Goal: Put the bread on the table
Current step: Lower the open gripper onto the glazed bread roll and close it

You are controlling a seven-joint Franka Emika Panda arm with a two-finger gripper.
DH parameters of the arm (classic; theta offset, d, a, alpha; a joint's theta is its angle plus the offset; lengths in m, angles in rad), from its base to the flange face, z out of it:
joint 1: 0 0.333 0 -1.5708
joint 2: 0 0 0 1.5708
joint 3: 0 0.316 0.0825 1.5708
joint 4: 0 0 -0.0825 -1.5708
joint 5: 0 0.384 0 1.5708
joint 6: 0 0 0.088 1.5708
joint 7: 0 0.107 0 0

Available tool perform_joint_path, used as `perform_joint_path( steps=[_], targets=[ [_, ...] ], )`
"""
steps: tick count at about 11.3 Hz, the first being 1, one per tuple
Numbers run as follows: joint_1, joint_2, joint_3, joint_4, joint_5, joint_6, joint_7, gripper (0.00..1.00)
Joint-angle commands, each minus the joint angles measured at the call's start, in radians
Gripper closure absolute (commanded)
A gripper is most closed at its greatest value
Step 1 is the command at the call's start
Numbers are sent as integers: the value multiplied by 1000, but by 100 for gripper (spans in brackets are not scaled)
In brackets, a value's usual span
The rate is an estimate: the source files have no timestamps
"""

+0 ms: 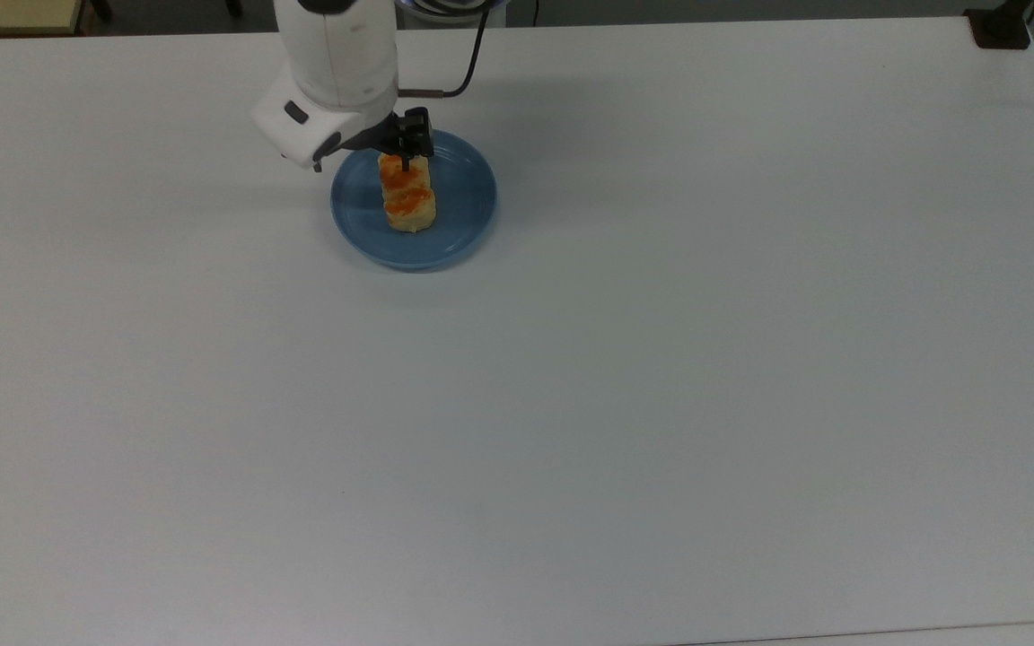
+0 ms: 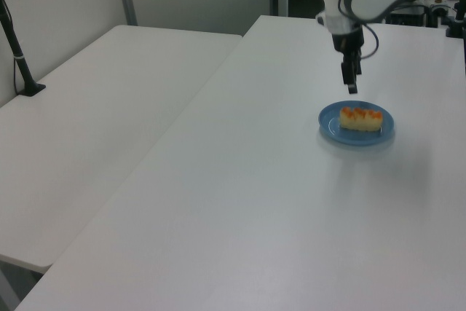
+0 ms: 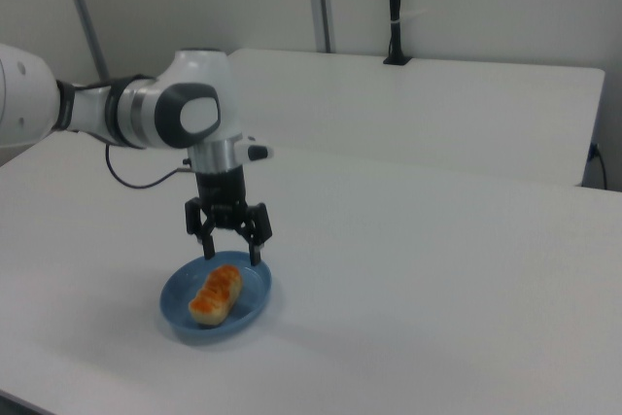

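One bread [image 3: 216, 294] on one blue plate [image 3: 248, 313], lower left in right view, on table [image 3: 437, 269]; gripper [image 3: 230, 252] above it, fingers spread, holding nothing.

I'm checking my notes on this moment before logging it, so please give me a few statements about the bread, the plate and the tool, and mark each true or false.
1. The bread lies on the blue plate. True.
2. The tool is shut on the bread. False: its fingers are spread open and hang above the loaf, touching nothing.
3. The bread has orange-brown glaze on top. True.
4. The bread already rests on the bare table. False: it is on the plate.
5. A second plate stands on the table. False: there is one plate.
6. In the right view the tool hangs over the far end of the bread. True.
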State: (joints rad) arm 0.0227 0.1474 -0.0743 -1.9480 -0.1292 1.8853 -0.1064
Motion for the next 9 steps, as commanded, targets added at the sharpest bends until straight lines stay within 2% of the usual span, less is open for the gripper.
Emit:
perform_joint_path(
  steps=[1, 5, 6, 7, 9],
  targets=[
    [37, -17, -1, -136, -26, 118, -15, 0],
    [65, 23, 2, -166, -29, 153, -6, 0],
    [66, 21, 4, -169, -36, 156, -6, 6],
    [66, 20, 4, -169, -46, 156, -6, 16],
    [66, 15, 4, -166, -47, 153, -7, 48]
  ],
)
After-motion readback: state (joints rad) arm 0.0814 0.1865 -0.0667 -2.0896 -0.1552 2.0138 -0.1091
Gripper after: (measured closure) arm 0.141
